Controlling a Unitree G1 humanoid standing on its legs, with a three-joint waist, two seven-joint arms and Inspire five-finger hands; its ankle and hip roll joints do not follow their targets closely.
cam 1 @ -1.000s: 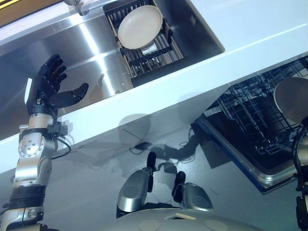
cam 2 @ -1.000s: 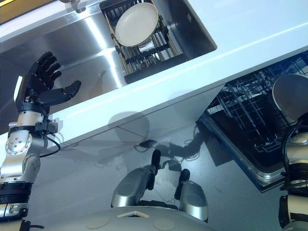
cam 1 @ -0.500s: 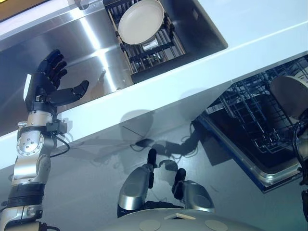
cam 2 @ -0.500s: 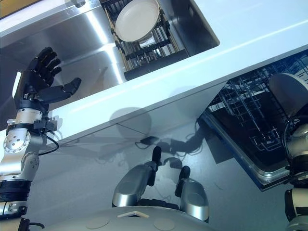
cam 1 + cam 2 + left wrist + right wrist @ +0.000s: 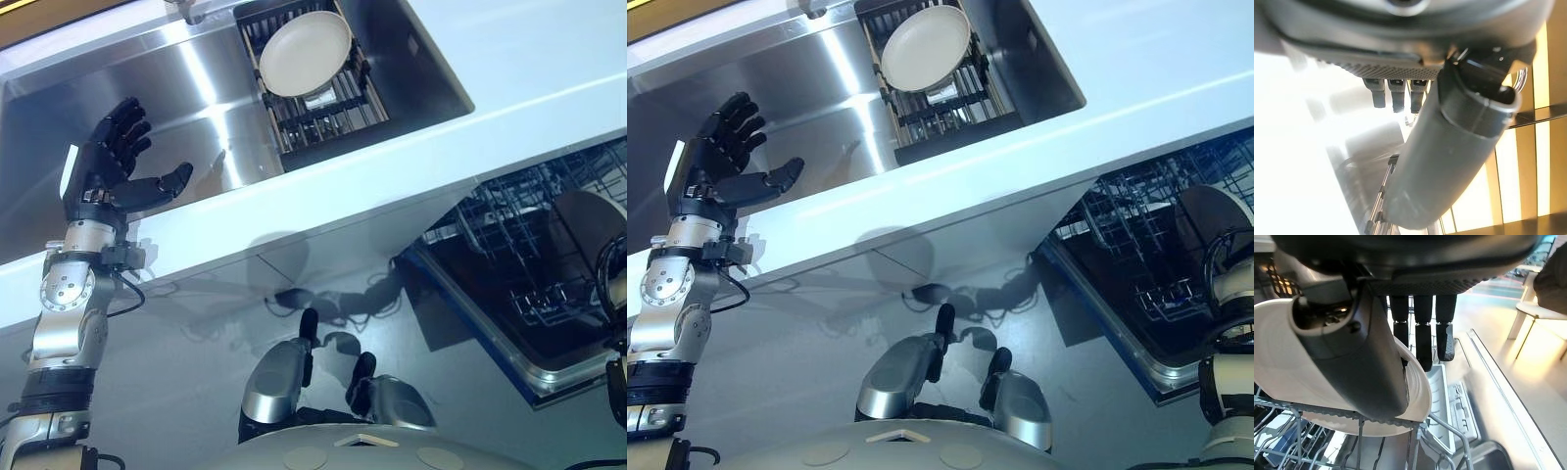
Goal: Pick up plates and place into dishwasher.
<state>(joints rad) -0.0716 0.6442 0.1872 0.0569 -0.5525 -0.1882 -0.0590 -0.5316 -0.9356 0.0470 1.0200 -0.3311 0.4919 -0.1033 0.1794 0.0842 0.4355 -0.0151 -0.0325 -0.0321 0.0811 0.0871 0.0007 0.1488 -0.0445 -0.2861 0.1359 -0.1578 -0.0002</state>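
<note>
Left eye view: left hand raised at left over the steel sink, fingers spread apart, holding nothing. White plate at top centre on a dark rack in the sink. White counter across the upper right. Dishwasher rack at right, with a second plate standing in it.

Right wrist view: right hand with thumb and fingers pinching the second plate's rim among the wires.

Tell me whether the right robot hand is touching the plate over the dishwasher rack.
Touching: in the right wrist view the right robot hand pinches the plate, thumb on its face, fingers behind the rim.
</note>
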